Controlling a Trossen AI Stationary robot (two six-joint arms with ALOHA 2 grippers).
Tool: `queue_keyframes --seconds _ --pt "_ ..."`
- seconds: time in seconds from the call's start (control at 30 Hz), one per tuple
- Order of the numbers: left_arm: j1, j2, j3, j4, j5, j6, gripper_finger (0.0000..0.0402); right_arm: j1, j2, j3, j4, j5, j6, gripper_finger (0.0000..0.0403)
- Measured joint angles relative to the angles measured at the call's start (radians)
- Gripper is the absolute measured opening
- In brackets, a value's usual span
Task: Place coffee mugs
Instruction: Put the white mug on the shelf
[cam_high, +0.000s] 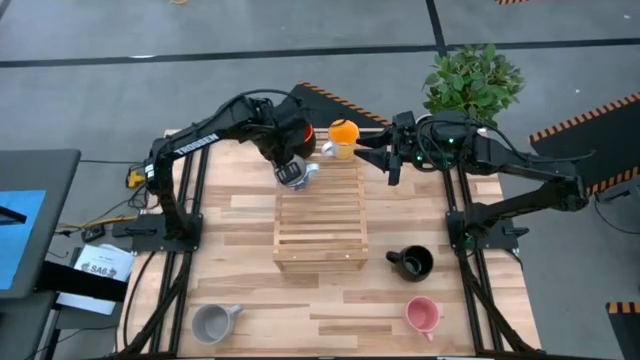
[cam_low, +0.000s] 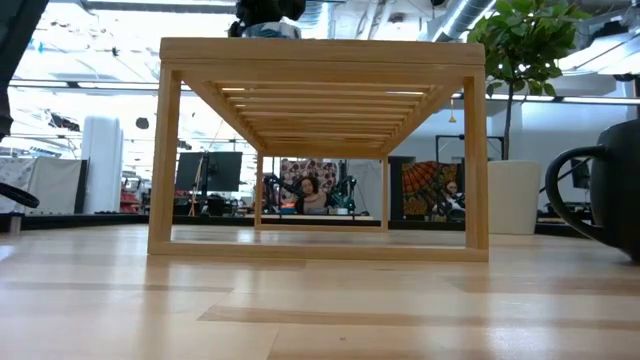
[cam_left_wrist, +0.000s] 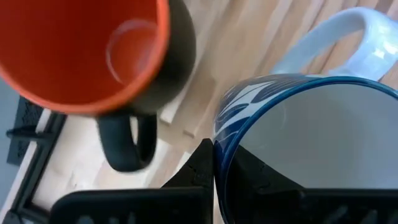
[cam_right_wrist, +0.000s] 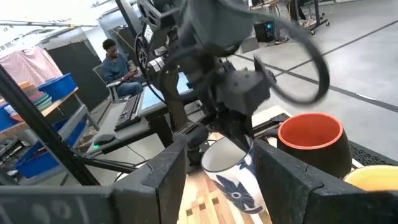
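My left gripper (cam_high: 292, 168) is over the far left corner of the wooden slatted rack (cam_high: 320, 225), shut on a white mug with a blue leaf pattern (cam_left_wrist: 311, 143). A mug that is dark outside and red-orange inside (cam_left_wrist: 81, 56) stands just beyond it. The yellow-orange mug (cam_high: 343, 136) stands at the rack's far end. My right gripper (cam_right_wrist: 221, 186) is open and level, just right of that end, touching nothing. The black mug (cam_high: 412, 262), pink mug (cam_high: 422, 315) and grey mug (cam_high: 212, 322) stand on the table. My left gripper holds the white mug by its rim (cam_left_wrist: 219, 146), about a quarter turn from the handle (cam_left_wrist: 336, 37). One finger (cam_left_wrist: 202, 168) is outside the wall and one is inside. The fingers come from above, pointing down. The mug is upright; whether its base touches the rack, I cannot tell.
A potted plant (cam_high: 470, 80) stands at the far right corner, its white pot (cam_low: 513, 195) seen behind the rack in the low view. The rack's top (cam_low: 320, 48) is bare toward the near end. A seated person (cam_right_wrist: 121, 59) is in the room beyond the table.
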Motion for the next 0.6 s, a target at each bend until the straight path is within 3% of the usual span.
queue_keyframes --seconds 0.6 --pt "0.007 -0.002 0.001 0.05 -0.024 0.065 0.0016 0.0 0.0 0.0 -0.001 0.0 0.0 0.0207"
